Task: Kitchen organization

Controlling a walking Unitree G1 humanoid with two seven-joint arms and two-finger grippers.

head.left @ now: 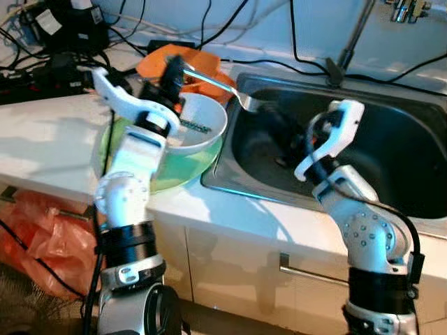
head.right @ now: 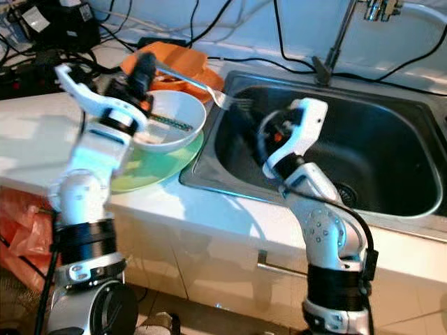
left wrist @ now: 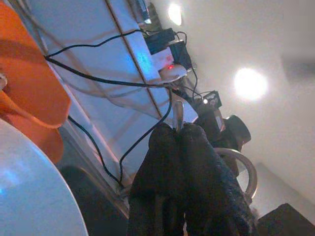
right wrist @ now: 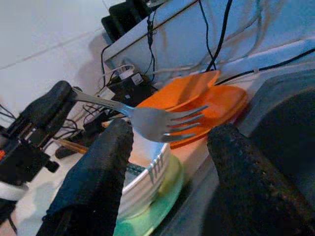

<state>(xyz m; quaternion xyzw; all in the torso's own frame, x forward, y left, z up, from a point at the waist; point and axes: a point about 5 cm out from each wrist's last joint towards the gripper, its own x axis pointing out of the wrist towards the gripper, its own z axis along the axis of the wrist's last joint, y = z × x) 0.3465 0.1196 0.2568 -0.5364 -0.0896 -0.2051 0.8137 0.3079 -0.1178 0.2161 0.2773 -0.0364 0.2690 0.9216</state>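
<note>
The left gripper point(head.left: 173, 72) has its two black fingers pressed together on the handle of one metal fork point(head.left: 241, 98), holding it in the air so its tines reach out over the far-left corner of the stainless sink point(head.left: 391, 199). The left wrist view adds what the head views cannot: the closed fingers point(left wrist: 197, 182) seen from behind, with the thin handle standing up between their tips against the ceiling lights. The right wrist view gives the fork's other end, four tines point(right wrist: 184, 123) pointing between the right gripper's two widely spread fingers point(right wrist: 98, 177), which touch nothing. In the head views that right gripper point(head.right: 246, 125) hangs over the sink basin, close below the tines. On the counter just left of the sink stands one white bowl point(head.left: 206, 122) on one pale green plate point(head.left: 185, 167); chopsticks point(head.left: 194, 126) lie across the bowl. Behind the bowl, toward the wall, sit two orange dishes point(head.left: 202, 70), one stacked in the other. One tap point(head.right: 380, 8) rises behind the sink, and black cables point(head.left: 300, 42) trail along the wall.
</note>
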